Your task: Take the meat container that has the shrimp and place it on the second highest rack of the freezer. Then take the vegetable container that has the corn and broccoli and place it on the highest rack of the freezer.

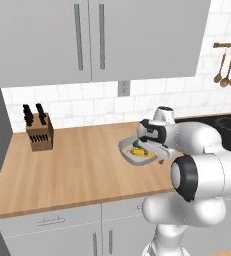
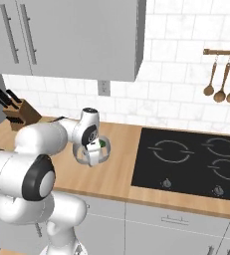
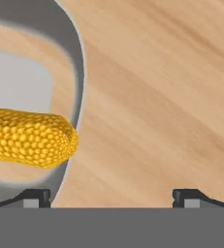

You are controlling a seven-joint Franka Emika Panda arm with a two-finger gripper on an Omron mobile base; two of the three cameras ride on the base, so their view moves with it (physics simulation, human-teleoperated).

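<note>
Dish with corn sits on counter, well right of knife block. Claw released, straddling dish rim. Risk: rounded rim slips during closing; contents spill.

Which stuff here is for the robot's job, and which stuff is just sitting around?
For the job:
vegetable container
corn
broccoli
gripper, open over the container's rim

Just sitting around:
knife block
stovetop
hanging wooden spoons
</note>
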